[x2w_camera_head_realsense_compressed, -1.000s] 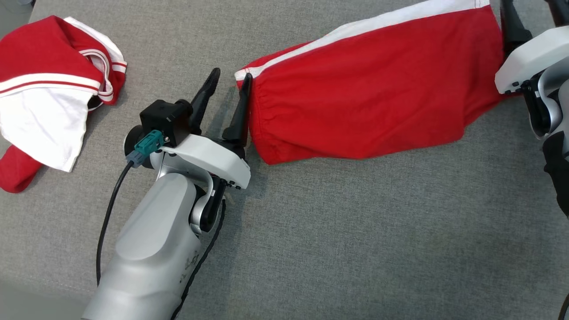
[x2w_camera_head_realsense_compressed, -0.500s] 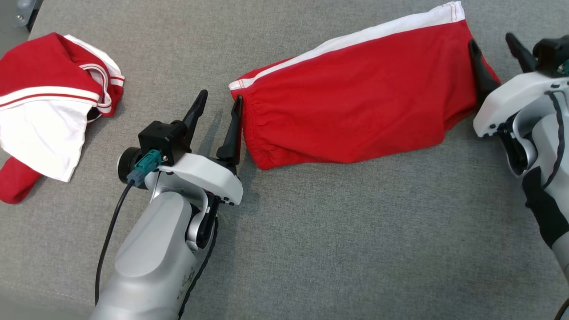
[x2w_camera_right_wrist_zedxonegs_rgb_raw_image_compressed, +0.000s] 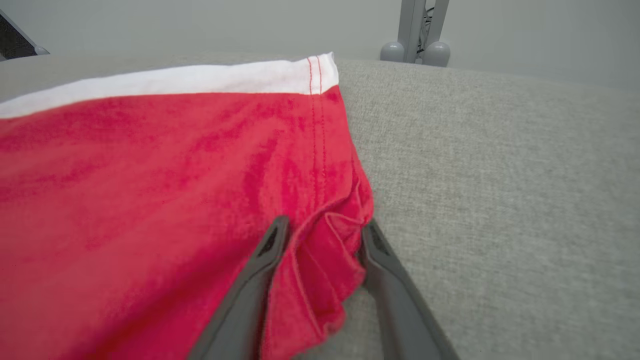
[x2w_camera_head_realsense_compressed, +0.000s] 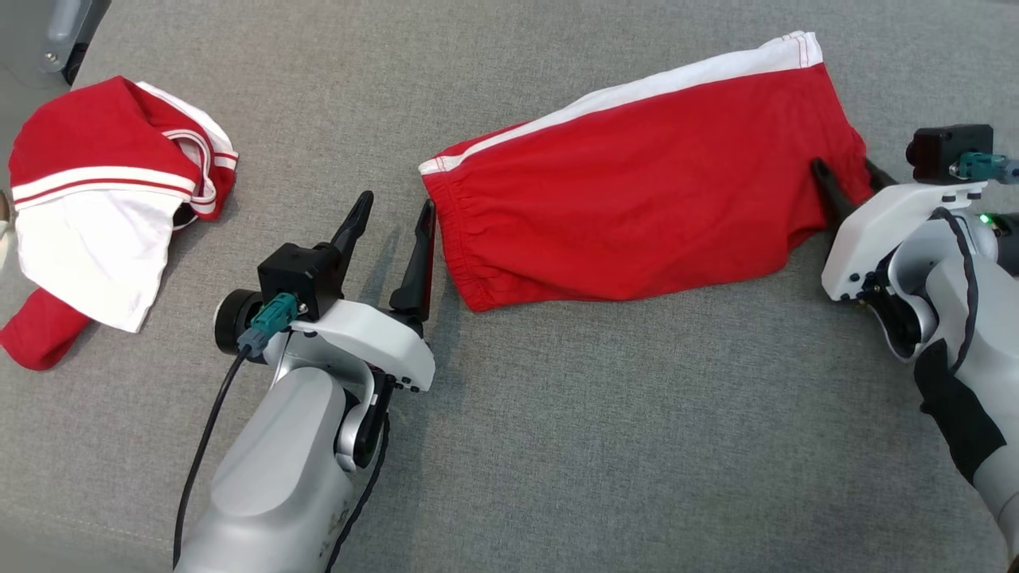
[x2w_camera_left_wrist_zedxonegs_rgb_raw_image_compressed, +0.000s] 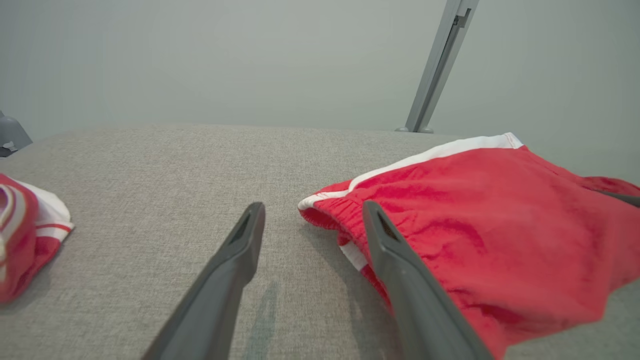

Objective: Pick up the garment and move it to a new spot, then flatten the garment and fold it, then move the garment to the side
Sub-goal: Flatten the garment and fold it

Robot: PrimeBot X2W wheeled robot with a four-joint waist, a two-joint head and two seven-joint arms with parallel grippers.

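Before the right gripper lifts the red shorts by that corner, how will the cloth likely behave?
Probably floppy: the red shorts bunch into folds between the fingers of the right gripper. Likely light, since the thin cloth lies flat. Lifted by one corner, the rest would probably droop and drag.

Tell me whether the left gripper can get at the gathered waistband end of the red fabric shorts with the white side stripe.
Probably yes: the open left gripper sits right beside the waistband of the red fabric shorts, one finger against its edge, nothing lying between.
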